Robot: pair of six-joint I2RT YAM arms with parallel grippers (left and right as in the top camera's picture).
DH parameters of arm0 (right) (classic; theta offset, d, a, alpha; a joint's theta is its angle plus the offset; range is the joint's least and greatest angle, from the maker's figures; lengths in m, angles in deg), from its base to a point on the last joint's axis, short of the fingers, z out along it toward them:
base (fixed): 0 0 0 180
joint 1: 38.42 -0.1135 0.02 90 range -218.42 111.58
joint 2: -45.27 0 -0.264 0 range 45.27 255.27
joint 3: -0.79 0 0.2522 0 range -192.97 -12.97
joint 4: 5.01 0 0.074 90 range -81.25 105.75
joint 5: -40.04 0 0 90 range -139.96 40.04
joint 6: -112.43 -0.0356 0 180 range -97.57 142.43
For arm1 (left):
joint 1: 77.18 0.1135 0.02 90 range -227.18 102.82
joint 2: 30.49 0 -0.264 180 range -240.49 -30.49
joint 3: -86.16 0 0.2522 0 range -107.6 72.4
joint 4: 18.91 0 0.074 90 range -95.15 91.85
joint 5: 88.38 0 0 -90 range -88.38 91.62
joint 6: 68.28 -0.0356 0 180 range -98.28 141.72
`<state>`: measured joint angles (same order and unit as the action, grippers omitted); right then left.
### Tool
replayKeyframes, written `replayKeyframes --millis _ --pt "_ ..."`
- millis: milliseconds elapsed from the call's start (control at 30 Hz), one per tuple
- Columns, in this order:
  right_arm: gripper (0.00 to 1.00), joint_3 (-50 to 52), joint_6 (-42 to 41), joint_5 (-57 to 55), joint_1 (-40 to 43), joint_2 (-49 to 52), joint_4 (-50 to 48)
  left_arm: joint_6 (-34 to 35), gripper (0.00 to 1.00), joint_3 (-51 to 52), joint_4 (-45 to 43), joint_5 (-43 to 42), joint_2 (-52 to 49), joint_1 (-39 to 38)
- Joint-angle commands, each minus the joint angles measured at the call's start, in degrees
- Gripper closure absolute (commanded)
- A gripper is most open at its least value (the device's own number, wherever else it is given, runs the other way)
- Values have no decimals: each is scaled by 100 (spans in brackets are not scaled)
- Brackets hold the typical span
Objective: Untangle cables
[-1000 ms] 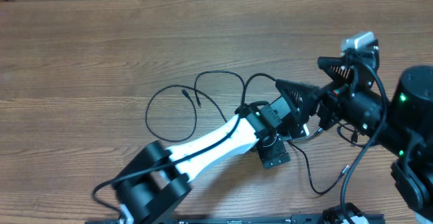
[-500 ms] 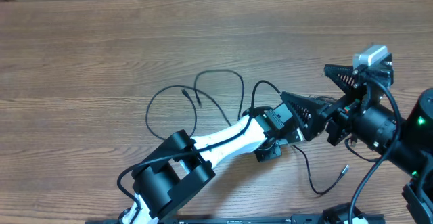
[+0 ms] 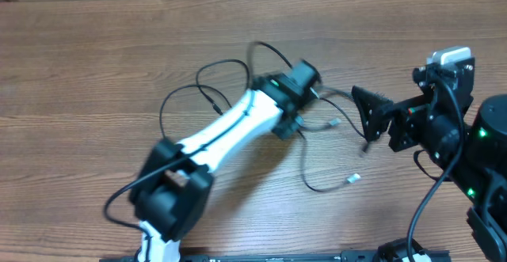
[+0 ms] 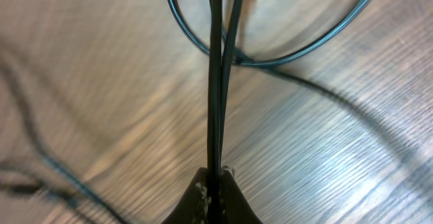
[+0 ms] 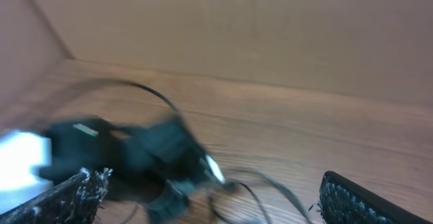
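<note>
Cables (image 4: 215,82) sprawl in loose black loops about the middle of the surface (image 3: 79,48), with one plug end (image 3: 354,180) lying nearer the front edge. Left fingers (image 4: 203,195) are pinched tight on two strands, which run straight and side by side away from them. Right fingers (image 3: 368,113) stand wide apart and hold nothing, just right of the tangle, toward the right edge. Both wrist views are blurred.
</note>
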<state>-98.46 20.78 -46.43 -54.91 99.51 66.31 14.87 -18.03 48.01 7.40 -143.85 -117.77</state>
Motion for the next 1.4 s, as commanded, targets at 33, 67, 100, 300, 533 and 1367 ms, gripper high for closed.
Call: replayKeyframes --millis 33,67,100,300,533,1367 --pt "0 -42 -138 -472 20 446 22 240 96 -481 424 -136 1226 496" --pt "0 -42 -155 -428 20 553 17 243 96 -511 520 -142 1368 551" --pt "0 -42 -149 -258 20 699 2 289 96 -577 706 -140 1613 629" --pt "0 -42 -46 380 11 1692 -284 439 95 -1252 1812 -313 2721 715" --pt "0 -42 216 1281 9 2616 -710 573 95 -2122 2745 -127 3012 726" --pt "0 7 813 2356 -2 3574 199 529 91 -3853 3064 308 2938 1143"
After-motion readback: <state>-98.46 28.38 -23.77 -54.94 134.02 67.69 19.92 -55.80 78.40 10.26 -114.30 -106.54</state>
